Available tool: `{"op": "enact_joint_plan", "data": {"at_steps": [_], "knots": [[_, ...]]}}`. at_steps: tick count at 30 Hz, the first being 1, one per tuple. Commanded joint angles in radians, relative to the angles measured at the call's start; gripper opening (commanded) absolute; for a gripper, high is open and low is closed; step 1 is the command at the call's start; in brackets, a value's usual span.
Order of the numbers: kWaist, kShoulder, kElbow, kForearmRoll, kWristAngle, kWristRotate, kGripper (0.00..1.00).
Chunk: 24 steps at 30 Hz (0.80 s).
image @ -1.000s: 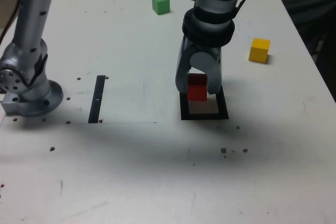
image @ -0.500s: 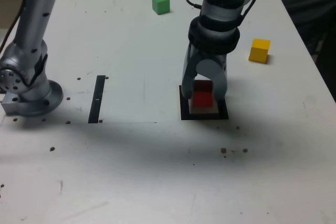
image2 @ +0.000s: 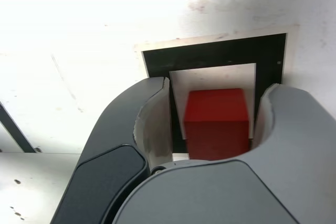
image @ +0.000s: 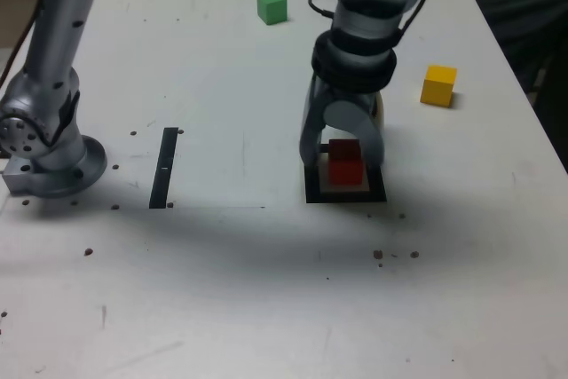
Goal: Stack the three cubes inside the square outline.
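Observation:
The red cube [image: 345, 166] [image2: 216, 121] rests on the white centre of the square outline [image: 344, 197] [image2: 210, 59]. My gripper [image: 343, 159] [image2: 218, 90] points straight down over it with one finger on each side. It is open, and the wrist view shows a thin gap between each finger and the cube. The green cube [image: 272, 6] lies at the far side of the table. The yellow cube [image: 438, 84] lies toward the exterior view's right, behind the outline.
A narrow black strip [image: 164, 167] lies flat toward the exterior view's left. The arm's grey base [image: 49, 153] stands at the left edge. Small dark specks dot the white table [image: 266, 290]. The table's right edge runs close past the yellow cube.
The gripper held the red cube at the outline. Its jaws have since spread apart, leaving the cube on the white centre.

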Motion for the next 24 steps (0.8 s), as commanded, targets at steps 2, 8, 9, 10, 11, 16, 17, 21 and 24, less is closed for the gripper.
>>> {"op": "enact_joint_plan", "data": {"at_steps": [2,8,9,10,11,16,17,21,24], "knots": [[0.001,-0.042,0.018,0.002,0.017,0.001,0.99],[0.011,-0.088,0.036,0.011,0.049,0.01,0.99],[0.016,-0.093,0.037,0.013,0.051,0.015,0.99],[0.021,-0.097,0.038,0.014,0.052,0.021,0.99],[0.028,-0.1,0.04,0.016,0.052,0.028,0.99],[0.071,-0.12,0.038,0.031,0.053,0.067,0.99],[0.081,-0.123,0.037,0.035,0.053,0.074,0.99],[0.117,-0.134,0.027,0.05,0.061,0.105,0.99],[0.133,-0.135,0.009,0.058,0.073,0.132,0.99]]}}
